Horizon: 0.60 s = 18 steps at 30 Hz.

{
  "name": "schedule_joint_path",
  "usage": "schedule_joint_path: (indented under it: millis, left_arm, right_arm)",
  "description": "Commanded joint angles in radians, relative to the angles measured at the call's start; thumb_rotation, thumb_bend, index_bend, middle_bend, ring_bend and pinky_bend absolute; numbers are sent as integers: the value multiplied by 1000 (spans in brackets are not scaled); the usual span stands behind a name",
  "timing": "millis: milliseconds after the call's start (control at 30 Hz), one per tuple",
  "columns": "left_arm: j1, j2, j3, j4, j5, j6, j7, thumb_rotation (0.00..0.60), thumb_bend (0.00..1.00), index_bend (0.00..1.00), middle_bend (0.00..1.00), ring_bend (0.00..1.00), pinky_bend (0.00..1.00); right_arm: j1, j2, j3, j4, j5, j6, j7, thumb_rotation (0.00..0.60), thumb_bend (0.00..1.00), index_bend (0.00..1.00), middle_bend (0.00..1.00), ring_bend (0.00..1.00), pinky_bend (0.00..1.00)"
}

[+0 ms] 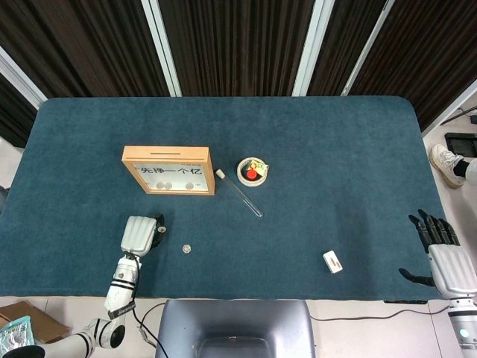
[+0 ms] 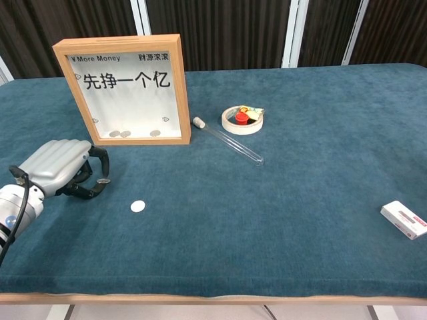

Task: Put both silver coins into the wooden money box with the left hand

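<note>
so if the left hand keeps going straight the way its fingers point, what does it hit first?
Probably the wooden money box: the left hand points up-table, roughly at its front. Bare cloth lies between; alignment is uncertain.

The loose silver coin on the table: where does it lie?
In the chest view, the silver coin lies flat, left of centre, just right of the left robot hand.
</note>
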Motion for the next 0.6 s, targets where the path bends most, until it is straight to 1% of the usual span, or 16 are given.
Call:
schedule_joint_path:
  millis: [33,400,600]
  left_arm:
    - [0,-1,1,3,4,7,-7,600,341,541,1000,1000,1000]
    - [-2,-2,5,11,11,13,-28,600,353,552,1000,1000,1000]
    - [-8,-10,11,38,23,14,-58,600,412,587,1000,1000,1000]
  right_arm:
    - [0,0,1,0,2,-1,-1,600,109,0,0,0,0]
    - [2,0,0,-1,3,-4,-3,600,108,0,0,0,0]
    - [1,3,6,-7,26,-10,-10,600,109,0,0,0,0]
